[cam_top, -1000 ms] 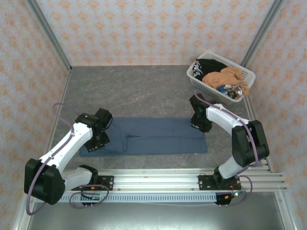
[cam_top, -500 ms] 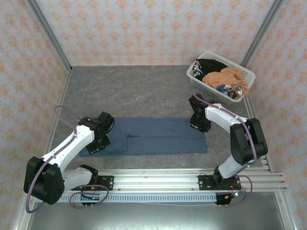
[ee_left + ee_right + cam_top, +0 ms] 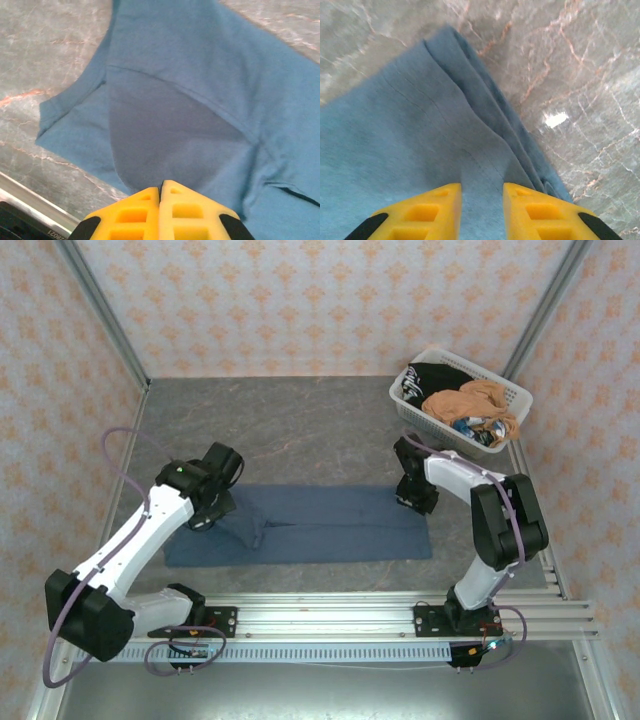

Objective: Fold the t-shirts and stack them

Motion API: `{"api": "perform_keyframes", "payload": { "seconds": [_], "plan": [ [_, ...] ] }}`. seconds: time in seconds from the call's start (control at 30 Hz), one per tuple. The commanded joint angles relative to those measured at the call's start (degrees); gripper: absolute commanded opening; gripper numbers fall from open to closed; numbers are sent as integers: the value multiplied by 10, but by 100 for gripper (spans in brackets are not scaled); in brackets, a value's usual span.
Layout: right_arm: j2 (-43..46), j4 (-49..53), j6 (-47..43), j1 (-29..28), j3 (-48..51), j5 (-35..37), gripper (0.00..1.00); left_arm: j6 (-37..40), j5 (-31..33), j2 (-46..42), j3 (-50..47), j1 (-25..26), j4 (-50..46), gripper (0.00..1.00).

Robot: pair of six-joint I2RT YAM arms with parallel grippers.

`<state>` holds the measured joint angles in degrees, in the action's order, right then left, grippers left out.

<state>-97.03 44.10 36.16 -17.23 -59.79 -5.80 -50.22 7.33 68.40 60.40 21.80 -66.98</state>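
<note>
Nearest the arm bases, the slate-blue t-shirt [image 3: 330, 532] lies as a long band across the bench [image 3: 300, 430]. The left gripper [image 3: 161, 192] has its jaws pressed together. The right gripper [image 3: 482, 194] hovers over the opposite end with its jaws apart, a layered edge of the shirt below the gap and nothing held. The risk lies in any imbalance. If 1 end is lifted with the other free, carrying the left end across could drag the whole shirt along the bench instead of folding it, or skew the fold. A thin pinch could also slip and drop the cloth in a heap. Whether the left jaws hold any cloth, and how many layers, cannot be told, since the fingers cover the place where they meet, and from above the wrist housings cover both sets of jaws. At the far right, the white basket [image 3: 430, 420] holds the black t-shirt [image 3: 432, 378] and the orange-tan t-shirt [image 3: 470, 400], bunched together. A blue-and-white scrap beside them is too crumpled to identify.
</note>
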Motion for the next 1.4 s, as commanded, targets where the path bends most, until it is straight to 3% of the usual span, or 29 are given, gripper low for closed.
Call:
{"api": "perform_keyframes", "payload": {
  "seconds": [0.0, 0.17, 0.3, 0.6, 0.83, 1.1, 1.37],
  "plan": [
    [-12, 15, -4, 3, -18, 20, 27, -35, -7, 6, 16, 36, -26, 0],
    [-18, 12, -3, 3, -19, 15, 27, -67, -10, 12, 1, 81, -21, 0],
    [-18, 10, -4, 3, -18, 7, 27, -58, 31, 20, -4, 83, -42, 0],
    [-18, 7, -14, 3, -9, -7, 28, 13, 150, 70, 11, 37, -53, 0],
    [-42, 7, -6, 8, 8, -11, 28, -19, 236, 55, -16, 25, -49, 0],
    [-50, 5, -1, 8, 8, -8, 28, -151, 254, -32, -150, 6, 58, 0],
    [-41, 4, 2, 8, 20, -7, 28, -131, 259, -57, -221, -8, 187, 0]
  ]
}}
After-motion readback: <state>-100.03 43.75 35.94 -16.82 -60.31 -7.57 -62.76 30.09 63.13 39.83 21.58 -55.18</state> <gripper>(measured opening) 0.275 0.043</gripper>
